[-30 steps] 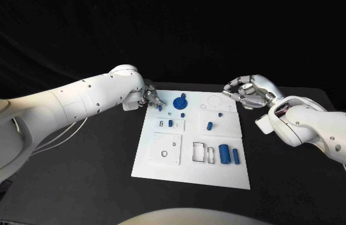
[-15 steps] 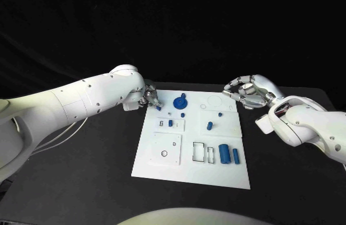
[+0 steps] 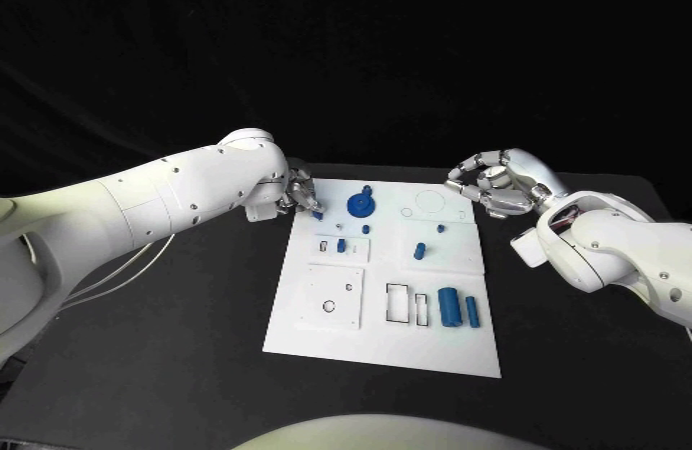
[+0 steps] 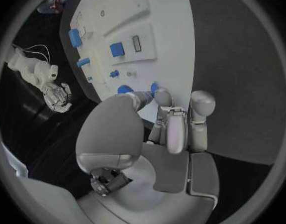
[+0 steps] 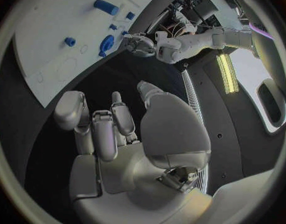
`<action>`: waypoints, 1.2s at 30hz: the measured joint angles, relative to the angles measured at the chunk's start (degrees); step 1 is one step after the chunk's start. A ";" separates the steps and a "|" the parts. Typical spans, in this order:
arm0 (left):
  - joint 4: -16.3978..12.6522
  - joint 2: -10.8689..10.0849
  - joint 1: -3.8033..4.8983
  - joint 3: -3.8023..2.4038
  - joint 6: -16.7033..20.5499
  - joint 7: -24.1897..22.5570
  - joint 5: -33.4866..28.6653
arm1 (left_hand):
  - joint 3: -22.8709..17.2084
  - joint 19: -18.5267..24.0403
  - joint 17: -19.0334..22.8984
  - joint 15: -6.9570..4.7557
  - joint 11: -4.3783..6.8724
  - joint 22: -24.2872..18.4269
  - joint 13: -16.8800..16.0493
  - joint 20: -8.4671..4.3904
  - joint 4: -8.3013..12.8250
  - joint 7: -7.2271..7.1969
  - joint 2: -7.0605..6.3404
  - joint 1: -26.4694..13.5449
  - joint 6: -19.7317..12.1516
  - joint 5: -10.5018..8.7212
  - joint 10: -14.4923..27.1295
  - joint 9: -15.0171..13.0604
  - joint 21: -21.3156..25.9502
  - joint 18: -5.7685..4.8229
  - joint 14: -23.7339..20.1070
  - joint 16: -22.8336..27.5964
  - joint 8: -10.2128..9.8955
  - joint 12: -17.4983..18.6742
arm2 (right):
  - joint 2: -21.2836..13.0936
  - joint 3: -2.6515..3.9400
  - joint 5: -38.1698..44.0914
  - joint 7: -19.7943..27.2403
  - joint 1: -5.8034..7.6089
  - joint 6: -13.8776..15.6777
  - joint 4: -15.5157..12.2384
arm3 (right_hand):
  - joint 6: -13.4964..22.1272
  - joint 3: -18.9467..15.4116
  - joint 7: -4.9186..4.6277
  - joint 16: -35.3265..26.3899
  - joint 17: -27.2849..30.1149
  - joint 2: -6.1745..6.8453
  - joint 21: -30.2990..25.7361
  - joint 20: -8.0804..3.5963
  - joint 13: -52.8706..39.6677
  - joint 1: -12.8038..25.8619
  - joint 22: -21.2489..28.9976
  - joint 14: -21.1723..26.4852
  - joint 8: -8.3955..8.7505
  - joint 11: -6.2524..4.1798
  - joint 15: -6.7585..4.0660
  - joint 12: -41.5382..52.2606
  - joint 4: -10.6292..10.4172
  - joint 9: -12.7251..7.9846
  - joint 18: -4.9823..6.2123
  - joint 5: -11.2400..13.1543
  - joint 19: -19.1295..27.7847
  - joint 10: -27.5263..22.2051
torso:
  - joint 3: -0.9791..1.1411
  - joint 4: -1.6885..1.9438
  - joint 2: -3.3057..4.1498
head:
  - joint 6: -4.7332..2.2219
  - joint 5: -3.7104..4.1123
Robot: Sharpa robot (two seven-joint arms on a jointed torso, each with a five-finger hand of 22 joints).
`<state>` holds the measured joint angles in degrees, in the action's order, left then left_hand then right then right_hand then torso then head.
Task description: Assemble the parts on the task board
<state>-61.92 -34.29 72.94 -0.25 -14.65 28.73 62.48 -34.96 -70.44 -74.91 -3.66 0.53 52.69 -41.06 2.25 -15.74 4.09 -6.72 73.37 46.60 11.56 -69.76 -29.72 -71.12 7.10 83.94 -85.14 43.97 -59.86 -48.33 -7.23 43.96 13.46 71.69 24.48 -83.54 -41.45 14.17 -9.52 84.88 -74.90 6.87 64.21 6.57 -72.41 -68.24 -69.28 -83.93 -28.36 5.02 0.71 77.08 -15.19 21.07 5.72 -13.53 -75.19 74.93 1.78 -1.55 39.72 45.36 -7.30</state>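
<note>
From the head camera, the white task board (image 3: 387, 285) lies in the middle of the black table (image 3: 173, 310). The left hand (image 3: 302, 194) sits at the board's far left corner, pinching a small blue part (image 3: 317, 213) between its fingertips. Just right of it a round blue disc (image 3: 359, 205) rests on the board. Two blue cylinders (image 3: 459, 307) lie side by side at the near right, and a blue peg (image 3: 418, 251) stands mid-board. The right hand (image 3: 495, 184) hovers off the board's far right corner, fingers curled inward and holding nothing.

At the left wrist, fingertips (image 4: 160, 96) close on a blue piece (image 4: 153, 88) at the board's edge.

At the right wrist, the right hand's fingers (image 5: 99, 124) curl loosely over bare table, apart from the board (image 5: 55, 35).
</note>
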 measured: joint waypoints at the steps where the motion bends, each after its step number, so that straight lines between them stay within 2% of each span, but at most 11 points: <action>1: -0.19 -0.19 0.00 0.00 0.13 0.00 -0.16 | -0.08 0.00 0.00 0.00 0.00 0.06 0.00 0.00 -0.08 0.01 0.00 0.00 -0.02 -0.04 0.00 0.00 0.00 0.00 0.00 0.00 0.50 0.00 | 0.00 0.00 0.00 0.00 0.00 0.00 0.00 | 0.00 0.00 0.00 0.00 0.00 0.00 0.00 0.00 0.00 0.00 0.00 0.00 0.00 0.00 0.00 0.00 0.00 0.00 0.00 0.00 0.00 0.00 | 0.00 0.00 0.00 | 0.01 -0.02; 6: -2.80 -2.13 -0.02 0.00 1.05 -0.01 -1.66 | -0.48 -0.66 0.00 0.00 0.13 0.91 -0.61 0.01 -0.47 0.07 -0.12 -0.02 -0.08 -0.06 -0.55 0.00 -0.69 -0.01 0.00 -0.17 0.50 -0.80 | 0.00 0.00 0.00 0.01 -0.01 -0.02 0.02 | 0.00 0.00 0.00 0.00 0.00 0.00 0.00 0.00 0.00 0.00 0.00 0.00 0.00 0.00 0.00 0.00 0.00 -0.01 0.00 0.00 0.00 0.00 | 0.01 -0.01 -0.02 | -0.04 -0.05; 8: -4.16 -2.99 -0.04 -0.01 1.51 -0.01 -2.34 | -0.89 -1.09 0.00 -0.19 0.29 1.76 -1.16 -0.21 -0.88 0.05 -1.24 -0.34 -0.05 -0.06 -1.19 0.00 -1.34 -0.01 0.19 -0.40 1.96 -1.41 | -0.03 0.00 -0.01 0.01 -0.01 -0.03 0.02 | 0.00 0.00 0.00 0.00 0.00 0.00 0.00 0.00 0.00 0.00 0.00 0.00 0.00 0.00 0.00 0.00 0.00 -0.01 0.00 0.00 0.00 0.00 | 0.00 -0.01 -0.02 | -0.05 -0.05; 10: -6.21 -4.13 -0.06 -0.02 2.22 -0.04 -3.17 | -1.18 -1.45 0.00 -0.24 0.59 2.40 -1.50 -0.19 -1.16 -0.16 -1.76 -0.86 0.16 -0.06 -1.63 -0.01 -1.70 -0.01 0.20 -0.48 2.49 -1.71 | -0.08 0.00 -0.02 0.01 -0.01 -0.04 0.02 | 0.00 0.00 0.00 0.00 0.00 0.00 0.00 0.00 0.00 0.00 0.00 0.00 0.00 0.00 0.00 0.00 0.00 -0.01 0.00 0.00 0.00 0.00 | 0.00 0.01 -0.03 | -0.06 -0.05; 12: -8.04 -5.10 -0.10 -0.03 2.95 -0.13 -3.78 | -3.63 -1.76 0.00 -0.43 0.40 3.02 -1.91 -0.29 0.77 -0.23 -2.23 -1.34 0.23 -0.08 -2.05 -0.01 -1.98 0.00 0.01 -0.68 2.50 -2.04 | -0.12 0.00 -0.02 0.01 -0.01 -0.04 0.02 | 0.00 0.00 0.00 0.00 -0.01 0.00 0.00 0.00 0.00 0.00 0.00 0.00 0.00 0.00 0.00 0.00 0.00 -0.01 0.00 0.00 0.00 0.00 | -0.02 0.04 -0.04 | -0.07 -0.03; 15: -10.94 -6.64 -0.18 -0.04 4.29 -0.34 -4.56 | -3.85 -2.28 0.00 -0.43 0.79 3.93 -2.40 -0.38 0.56 -0.23 -2.43 -1.54 0.25 -0.11 -2.45 -0.01 -2.56 0.00 0.01 -0.90 2.87 -2.39 | -0.17 0.00 -0.03 0.01 -0.01 -0.05 0.02 | 0.00 0.00 0.00 0.00 -0.05 0.00 0.00 0.00 0.01 0.00 0.00 0.00 0.00 0.00 0.00 0.00 0.00 -0.01 0.00 0.00 0.00 0.00 | -0.03 0.09 -0.05 | -0.06 -0.02; 17: -12.60 -7.50 -0.27 -0.05 5.08 -0.48 -4.93 | -4.01 -2.36 0.00 -0.43 0.61 4.18 -2.58 -0.30 0.41 -0.23 -2.49 -1.61 0.25 -0.12 -2.65 -0.01 -2.56 -0.01 0.01 -0.90 3.04 -2.41 | -0.19 0.00 -0.04 0.01 -0.01 -0.05 0.02 | 0.00 0.00 0.00 0.00 -0.05 0.00 0.00 0.00 0.01 0.00 0.00 0.00 0.00 0.00 0.00 0.00 0.00 -0.02 0.00 0.00 0.00 0.00 | -0.03 0.09 -0.06 | -0.03 -0.09; 22: -14.89 -8.78 -0.57 -0.05 6.07 -0.65 -5.39 | -4.27 -2.57 0.00 -0.43 0.72 4.59 -3.18 -0.50 0.18 -0.30 -2.94 -2.05 0.35 -0.12 -3.18 -0.02 -2.86 0.00 0.01 -0.90 3.15 -3.09 | -0.21 0.00 -0.05 0.01 -0.01 -0.06 0.02 | 0.00 -0.18 0.00 0.00 -0.05 -0.01 -0.23 0.00 0.01 0.01 0.05 0.00 0.00 0.00 0.00 0.00 -0.18 -0.02 0.00 0.00 0.00 0.00 | -0.03 0.07 -0.08 | -0.01 -0.24; 26: -16.35 -9.61 -1.13 -0.05 6.57 -0.69 -5.30 | -4.60 -2.57 0.00 -0.51 0.91 4.81 -3.31 -0.51 0.51 -0.30 -3.16 -2.28 0.36 -0.18 -3.38 -0.03 -3.05 -0.01 0.09 -0.90 3.16 -3.09 | -0.27 0.00 -0.05 0.01 -0.01 -0.06 0.02 | 0.00 -0.18 0.00 0.00 -0.04 -0.31 -0.23 0.00 0.01 0.31 0.05 0.00 0.00 0.00 0.00 0.00 -0.18 -0.02 0.00 0.00 0.00 0.00 | -0.03 0.05 -0.09 | -0.01 -0.36; 36: -18.90 -10.48 -3.46 0.01 6.89 -0.71 -2.61 | -4.66 -2.57 0.00 -0.64 0.90 4.99 -3.60 -0.51 0.57 -0.31 -3.25 -2.37 0.38 -0.26 -3.78 -0.04 -3.11 -0.01 0.22 -0.90 3.48 -3.35 | -0.36 0.00 -0.06 0.01 -0.06 -0.05 0.01 | 0.00 -0.17 0.00 0.00 -0.04 -0.31 -0.22 0.00 0.02 0.31 0.05 0.00 0.00 0.00 0.00 0.00 -0.17 -0.03 0.00 0.00 0.00 0.00 | -0.07 0.10 -0.08 | -0.06 -0.61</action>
<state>-80.83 -44.77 69.48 -0.24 -7.76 28.01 59.88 -39.62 -73.00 -74.90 -4.30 1.43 57.68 -44.66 1.75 -15.16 3.79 -9.97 71.00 46.97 11.30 -73.54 -29.76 -74.24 7.09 84.16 -86.04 47.45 -63.22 -48.69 -7.23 43.89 13.47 71.63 24.42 -83.53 -41.45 13.99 -9.52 84.88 -74.94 6.57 63.99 6.57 -72.40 -67.93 -69.22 -83.93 -28.36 5.02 0.71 77.08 -15.37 21.04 5.72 -13.53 -75.19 74.93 1.71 -1.46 39.64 45.30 -7.91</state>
